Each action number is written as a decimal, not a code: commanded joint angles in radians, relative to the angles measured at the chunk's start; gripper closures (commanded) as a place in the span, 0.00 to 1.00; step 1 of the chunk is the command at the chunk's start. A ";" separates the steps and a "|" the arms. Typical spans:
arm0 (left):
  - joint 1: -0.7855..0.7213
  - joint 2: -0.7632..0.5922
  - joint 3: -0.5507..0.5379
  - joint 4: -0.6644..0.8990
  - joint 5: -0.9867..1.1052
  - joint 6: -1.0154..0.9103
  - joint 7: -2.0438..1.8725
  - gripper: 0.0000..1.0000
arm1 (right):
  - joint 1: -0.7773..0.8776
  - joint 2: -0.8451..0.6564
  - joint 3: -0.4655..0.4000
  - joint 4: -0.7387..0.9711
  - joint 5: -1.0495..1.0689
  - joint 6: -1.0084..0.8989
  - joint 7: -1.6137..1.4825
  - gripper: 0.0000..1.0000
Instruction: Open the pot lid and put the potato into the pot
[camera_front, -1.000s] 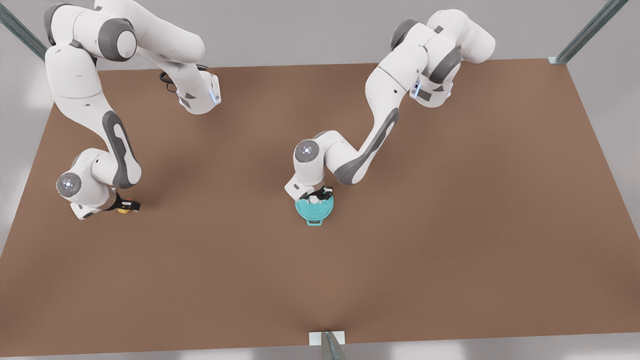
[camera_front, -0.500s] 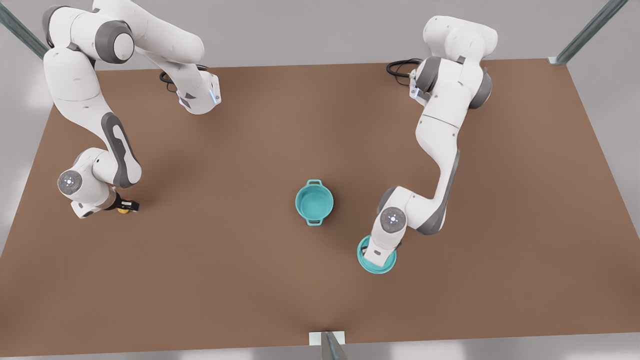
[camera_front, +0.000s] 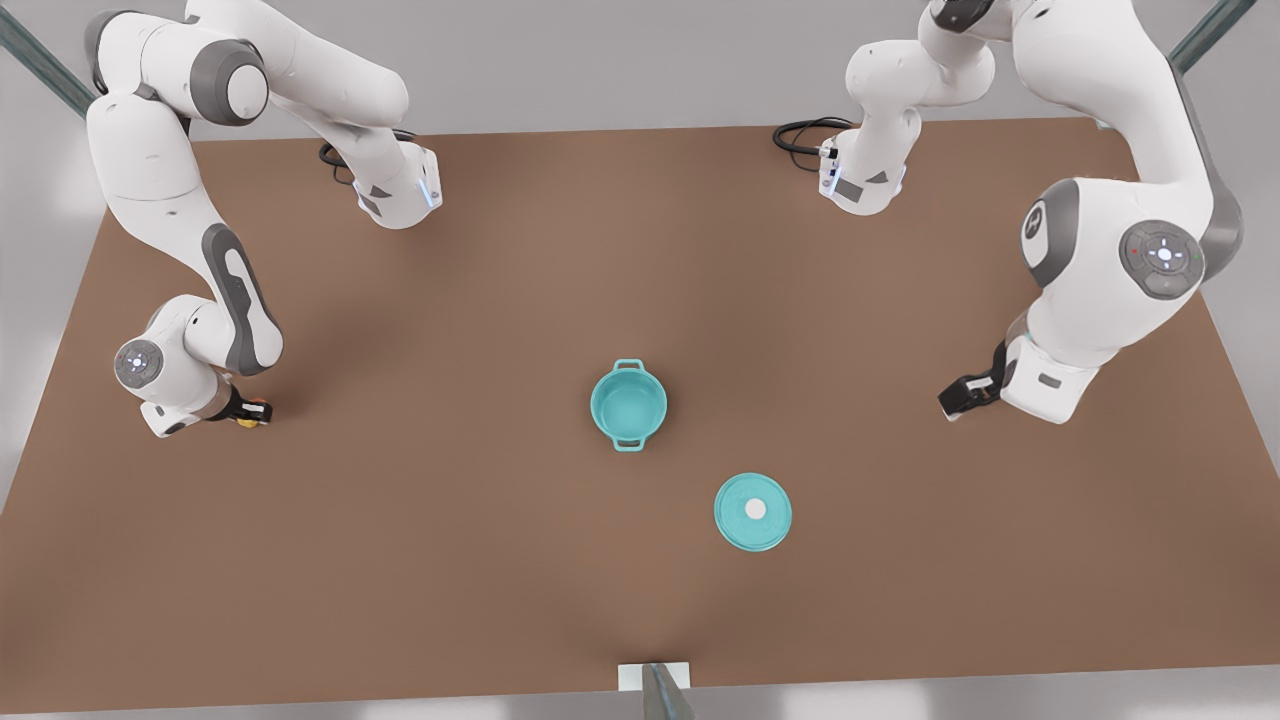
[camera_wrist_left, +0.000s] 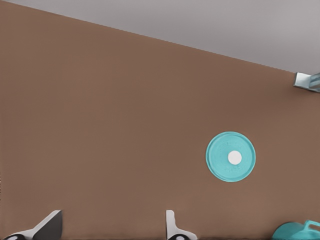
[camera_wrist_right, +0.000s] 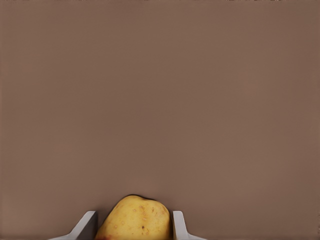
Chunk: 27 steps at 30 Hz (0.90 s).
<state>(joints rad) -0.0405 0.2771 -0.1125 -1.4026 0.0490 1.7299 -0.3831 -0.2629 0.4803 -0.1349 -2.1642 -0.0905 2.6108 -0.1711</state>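
The teal pot (camera_front: 628, 404) stood open mid-table, its white-knobbed pot lid (camera_front: 753, 511) lay flat nearby, and the yellow potato (camera_wrist_right: 135, 219) sat well apart.

The pot (camera_front: 628, 404) stands uncovered, its mouth free from above. The pot lid (camera_front: 752, 511) lies flat at its 4 o'clock, apart. From 9 o'clock, bare table (camera_front: 430, 480) stretches to the right gripper (camera_front: 262, 412) straddling the potato (camera_front: 246, 421).

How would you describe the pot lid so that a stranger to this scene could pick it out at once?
Start at the brown table and find the open teal pot near its middle. The lid lies flat nearby, toward the front view's lower right, apart from the pot. It is a flat teal disc with a white knob, not a hollow bowl with handles.
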 joint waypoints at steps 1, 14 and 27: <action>0.013 0.010 0.004 0.002 0.002 -0.055 0.349 0.00 | 0.001 -0.002 0.000 0.001 0.001 -0.005 -0.007 0.37; 0.064 0.042 0.002 0.014 -0.041 -0.024 0.351 0.00 | 0.008 -0.071 0.035 0.001 0.012 -0.067 0.030 0.41; 0.062 0.048 0.002 0.016 -0.043 -0.023 0.349 0.00 | 0.237 -0.189 0.182 0.150 0.121 -0.390 0.607 0.41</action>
<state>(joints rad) 0.0215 0.3264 -0.1102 -1.3873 0.0055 1.7073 -0.1103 -0.0453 0.2924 0.0466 -2.0326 0.0098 2.3523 -0.0034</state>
